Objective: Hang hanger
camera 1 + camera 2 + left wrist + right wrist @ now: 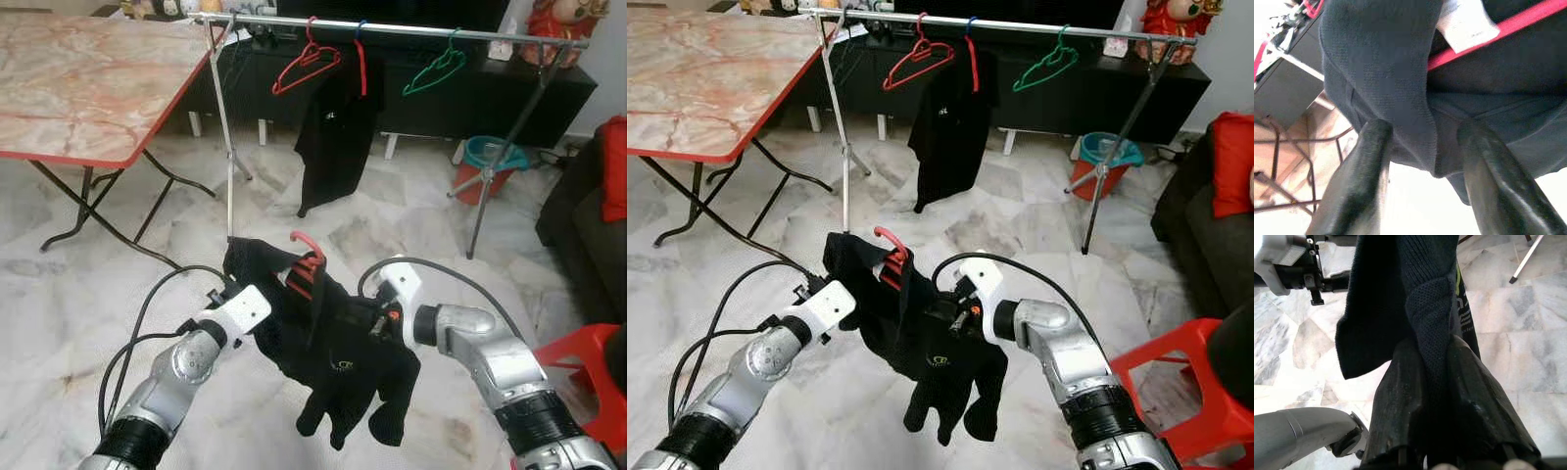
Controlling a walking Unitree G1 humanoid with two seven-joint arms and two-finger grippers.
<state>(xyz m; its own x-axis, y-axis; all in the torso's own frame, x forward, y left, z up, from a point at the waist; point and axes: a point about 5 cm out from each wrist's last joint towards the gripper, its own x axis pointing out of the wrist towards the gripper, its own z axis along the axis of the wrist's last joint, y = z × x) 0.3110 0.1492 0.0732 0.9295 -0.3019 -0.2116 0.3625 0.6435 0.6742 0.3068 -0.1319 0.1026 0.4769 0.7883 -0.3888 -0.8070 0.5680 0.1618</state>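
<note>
A black garment [338, 362] on a red hanger [306, 264] hangs between my two arms, low in front of me. The hanger's hook points up and away. My right gripper [1432, 347] is shut on a fold of the garment's knit cloth. My left gripper [1422, 132] is at the garment's other side, open, with a fold of cloth between its fingers [1366, 166]. Farther ahead stands the metal clothes rail [392, 29].
On the rail hang an empty red hanger [304, 64], a green hanger [436, 69] and a black shirt [338, 127]. A folding marble-top table [78, 78] is at the left. A teal bucket [485, 157], a dark sofa [588, 225] and a red stool [588, 362] are at the right.
</note>
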